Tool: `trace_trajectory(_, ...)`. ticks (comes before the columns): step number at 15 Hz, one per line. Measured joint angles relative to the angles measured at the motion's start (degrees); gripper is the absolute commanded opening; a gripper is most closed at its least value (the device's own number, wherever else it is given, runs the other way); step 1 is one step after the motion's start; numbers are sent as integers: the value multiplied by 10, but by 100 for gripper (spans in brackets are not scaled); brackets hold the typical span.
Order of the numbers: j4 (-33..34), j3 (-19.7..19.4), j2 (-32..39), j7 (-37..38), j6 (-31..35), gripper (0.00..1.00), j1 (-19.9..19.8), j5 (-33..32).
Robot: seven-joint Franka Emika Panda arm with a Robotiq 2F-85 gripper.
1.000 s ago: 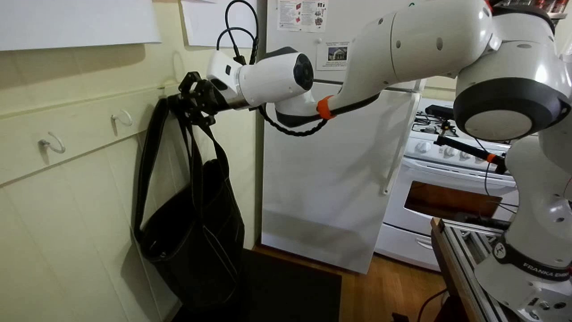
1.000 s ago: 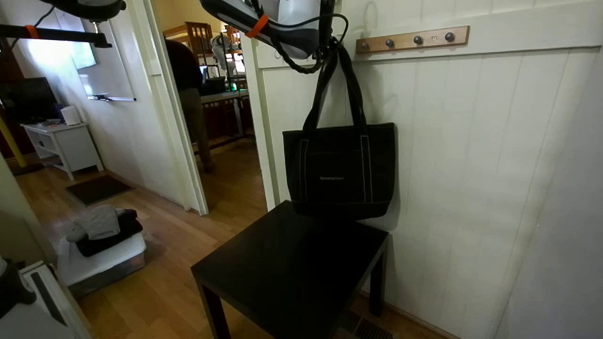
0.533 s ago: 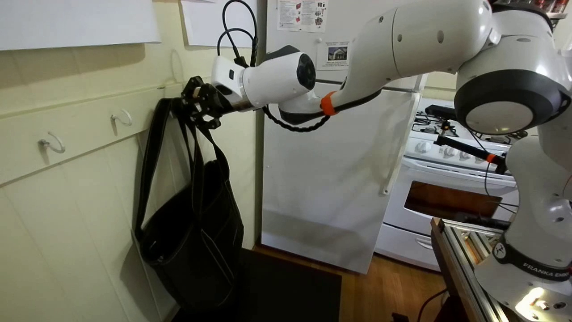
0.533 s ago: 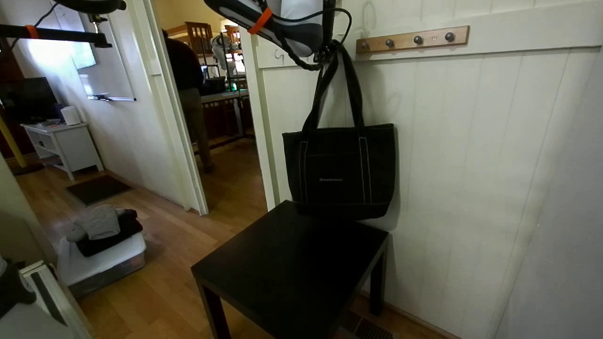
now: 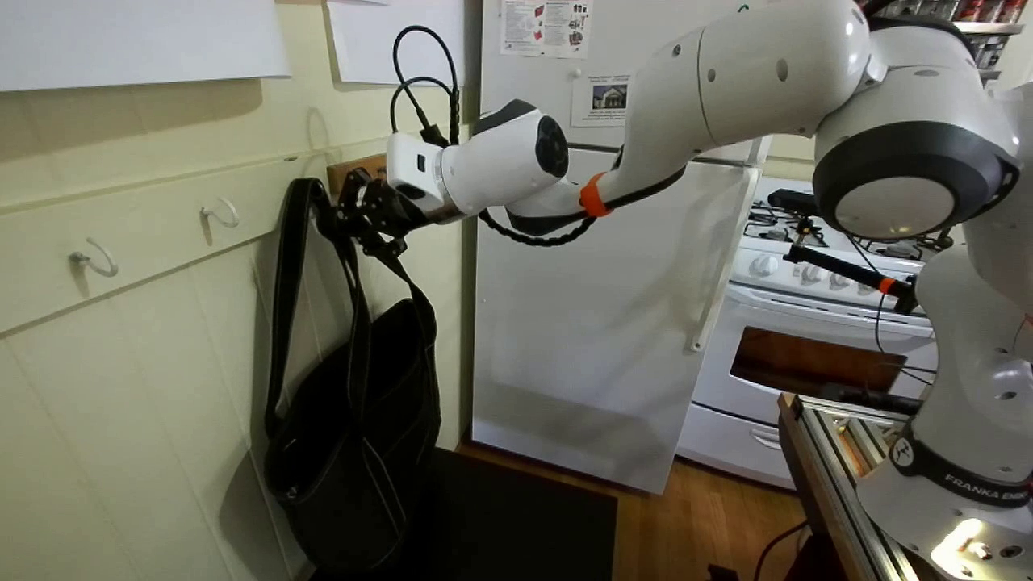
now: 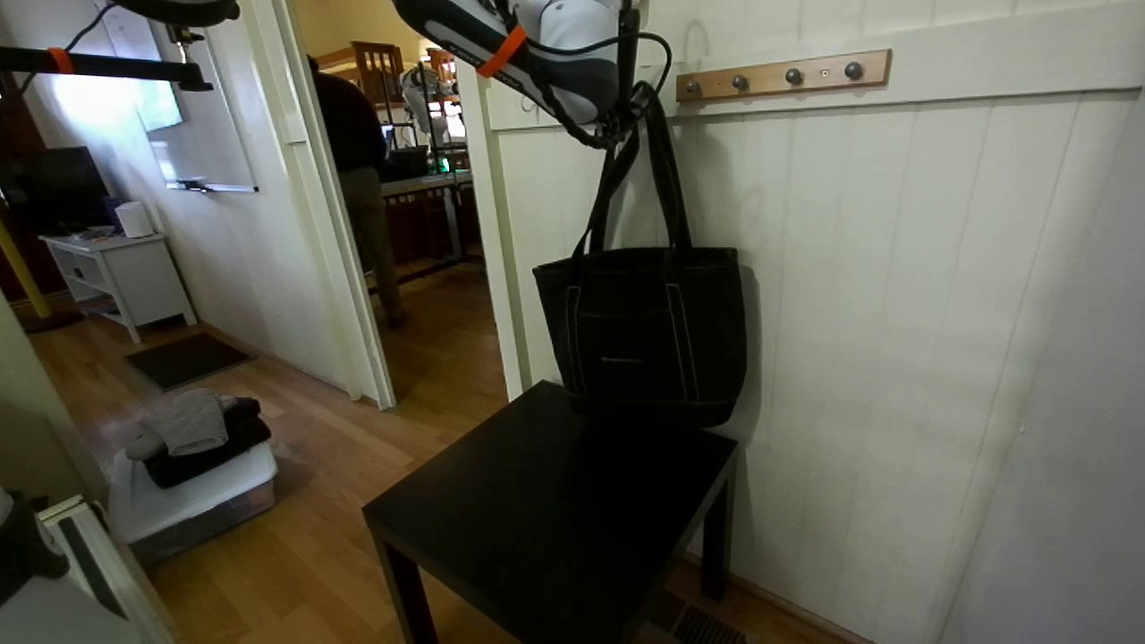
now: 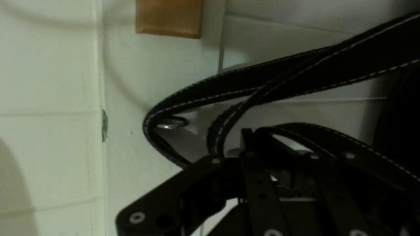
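Tool: in an exterior view, clamped on the straps of the black bag; positioned lower than one second ago.
Bag: suspended from the tool beside the wall; lowered with it. Mouth visible; contents too dark to identify.
Wooden rail: behind the tool; more exposed than half a second ago.
White hooks: two, on the wall, near the bag.
Table: in an exterior view, below the bag; contact with the bag base cannot be determined.
Storage box: on the floor, well apart from the bag; grey and black cloth on its lid.
Metal hook: in the wrist view, visible inside the bend of one strap; bearing contact cannot be determined.
Straps: run into the tool, which conceals the clamped portion.
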Motion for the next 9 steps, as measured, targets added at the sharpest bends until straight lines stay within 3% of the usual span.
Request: trace_trajectory(9,-1,28,-15,0,0,3,-3,-55)
